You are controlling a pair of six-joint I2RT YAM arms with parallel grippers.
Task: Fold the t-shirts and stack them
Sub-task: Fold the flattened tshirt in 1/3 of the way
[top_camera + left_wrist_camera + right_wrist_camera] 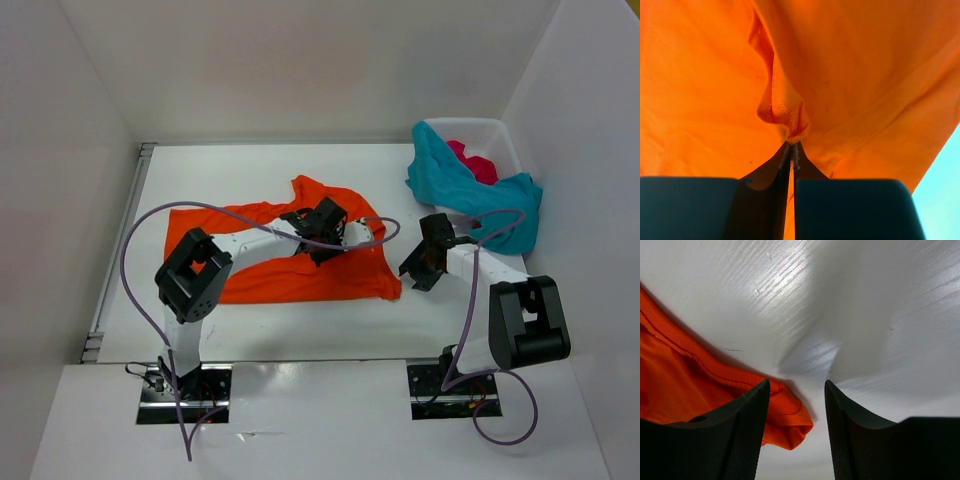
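Cloth filled my left wrist view: my left pincer (791,150) was pressed together on a small gathered fold of the orange shirt (855,75), and the fabric rose from the tips in a puckered ridge. From above, that pincer sat over the shirt's far half, near its middle, where the cloth was bunched and rumpled. The rest of the shirt lay spread on the table (260,335), roughly in the centre, its near edge flat and its right corner reaching toward my other arm.

My right pincer (797,385) was spread, its tips well apart, pointing down at bare table just beside that right corner. A hemmed corner of the shirt lay beside the inner face of one finger (740,440) and poked into the gap; I could not tell whether it touched the finger.

The teal shirt (470,190) hung in a heap over the near rim of the basket (503,135) at the table's far right corner. The red shirt (478,162) showed inside the basket behind it.
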